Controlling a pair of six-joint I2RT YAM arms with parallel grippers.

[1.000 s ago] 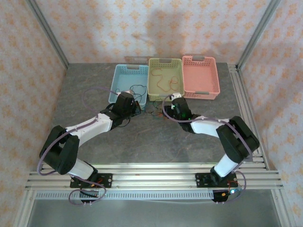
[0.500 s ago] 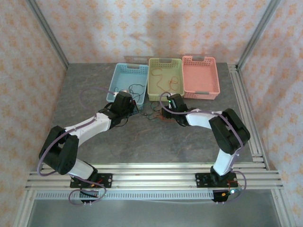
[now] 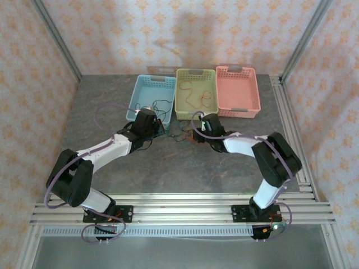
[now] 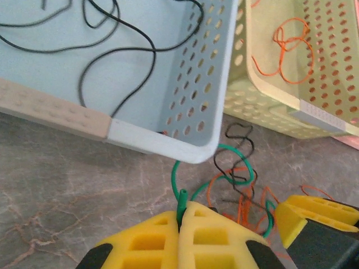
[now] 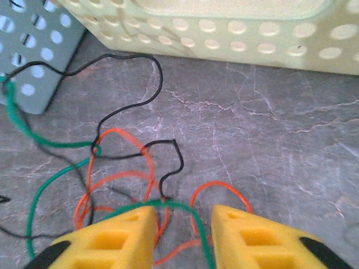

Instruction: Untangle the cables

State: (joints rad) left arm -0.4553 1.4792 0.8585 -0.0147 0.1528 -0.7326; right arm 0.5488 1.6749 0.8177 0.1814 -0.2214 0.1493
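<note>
narrowing on the cables (image 5: 95, 149) toward the far edge of the table (image 3: 185, 168), the right gripper (image 5: 182, 216) is found with jaws apart, the left gripper (image 4: 180, 212) clamped on the green cable (image 4: 175, 174), so a separating pull seems readied.

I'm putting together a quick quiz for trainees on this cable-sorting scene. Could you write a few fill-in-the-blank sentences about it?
The cable pinched in the left gripper is ____ in colour.
The loose cable inside the blue basket is ____.
The basket holding the orange cable is the ____ one of the three.
The right gripper at the tangle has its jaws ____.
Missing words: green, black, middle, open.
</note>
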